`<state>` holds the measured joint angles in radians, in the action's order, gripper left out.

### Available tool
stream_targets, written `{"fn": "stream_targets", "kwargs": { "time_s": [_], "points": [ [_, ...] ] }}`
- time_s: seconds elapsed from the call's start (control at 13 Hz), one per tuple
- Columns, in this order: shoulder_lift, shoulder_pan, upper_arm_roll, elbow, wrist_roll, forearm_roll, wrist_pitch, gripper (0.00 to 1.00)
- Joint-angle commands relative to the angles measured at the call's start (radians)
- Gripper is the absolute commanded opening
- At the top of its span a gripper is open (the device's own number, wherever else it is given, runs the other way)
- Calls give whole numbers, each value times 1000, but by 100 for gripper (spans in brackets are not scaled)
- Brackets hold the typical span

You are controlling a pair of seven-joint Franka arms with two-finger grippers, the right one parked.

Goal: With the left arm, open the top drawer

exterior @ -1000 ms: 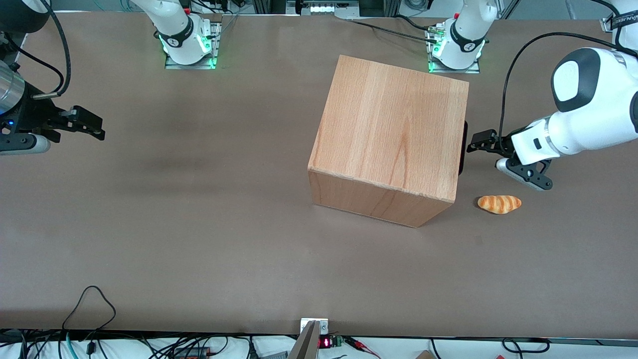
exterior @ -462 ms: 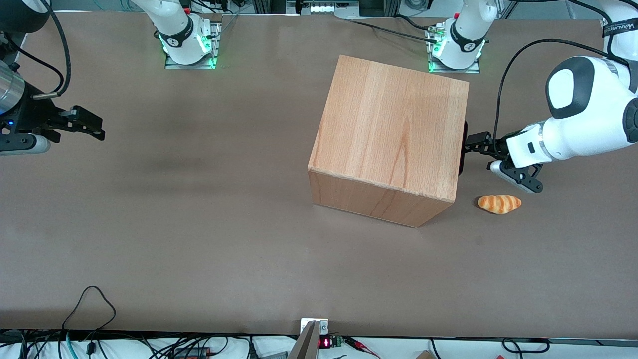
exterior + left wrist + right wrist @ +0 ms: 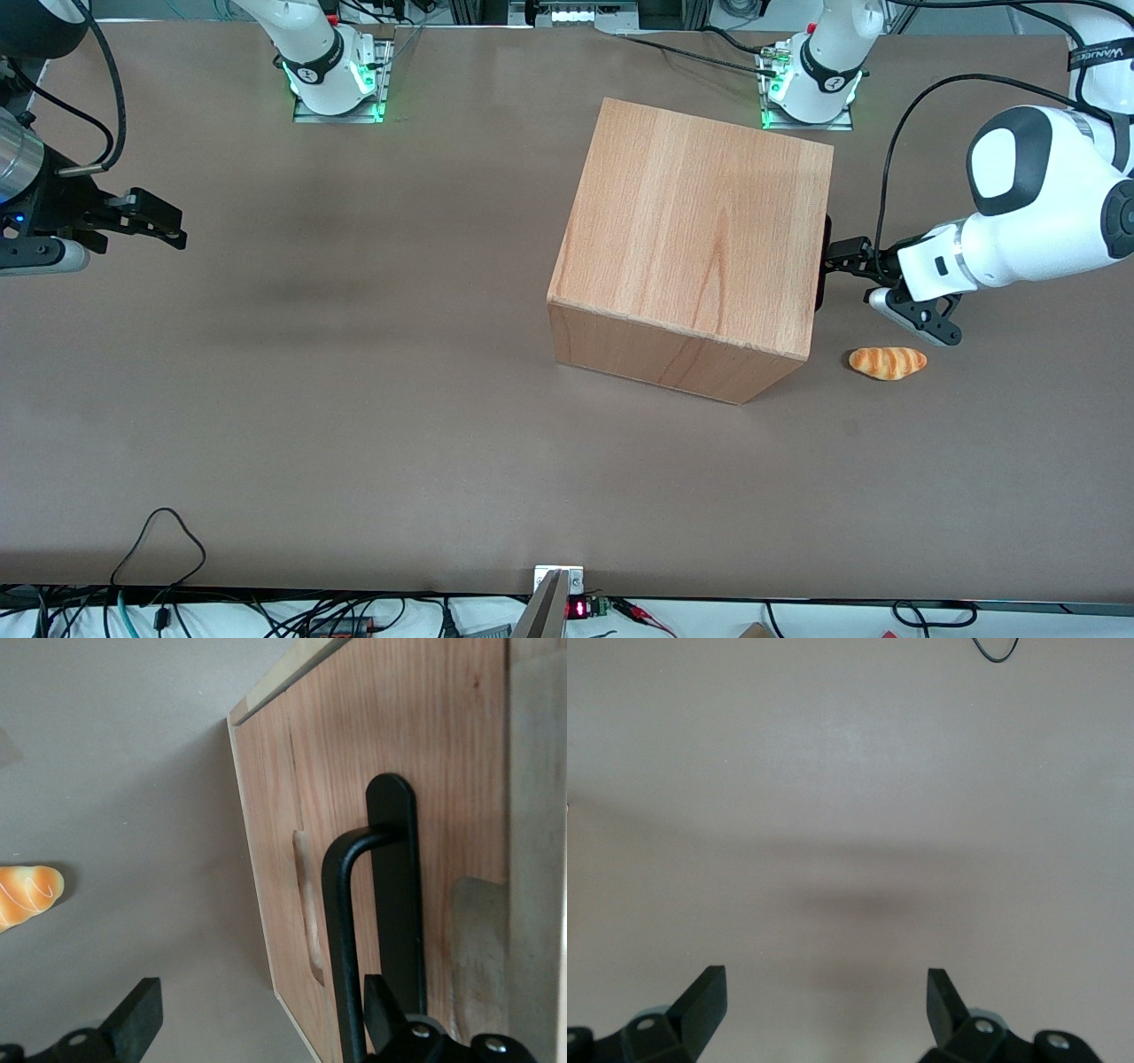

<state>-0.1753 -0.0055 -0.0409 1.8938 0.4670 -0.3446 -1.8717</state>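
1. Where the wooden cabinet (image 3: 691,248) sits, toward the working arm's end of the bench and close to the edge farthest from the front camera, we see its drawer side facing that same end, with the cabinet turned a little askew to the bench edges.
2. We find the top drawer (image 3: 443,771) fully pushed in, its flat front panel flush with the cabinet face and its black bar handle (image 3: 372,930) standing off the panel.
3. We see the left arm (image 3: 1036,213) reaching in from the working arm's end of the bench, its gripper (image 3: 842,257) right up against the drawer side of the cabinet.
4. In the left wrist view we read the gripper (image 3: 252,1014) as spread wide: one finger (image 3: 381,1005) lies just beside the handle bar, between the bar and the panel as far as we can tell, while the other finger (image 3: 137,1014) hangs over bare bench well apart from the cabinet. It grips nothing.
5. We note a small orange-striped bread roll (image 3: 888,362) on the bench near the cabinet's corner, nearer the front camera than the gripper.
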Motion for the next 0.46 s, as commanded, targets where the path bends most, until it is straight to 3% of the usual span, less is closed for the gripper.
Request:
{"fn": "stream_targets", "kwargs": {
  "time_s": [0.0,0.38],
  "points": [
    [-6,1,1,11,30,-30,-26,100],
    [-18,1,1,18,30,-30,-63,100]
  ]
}}
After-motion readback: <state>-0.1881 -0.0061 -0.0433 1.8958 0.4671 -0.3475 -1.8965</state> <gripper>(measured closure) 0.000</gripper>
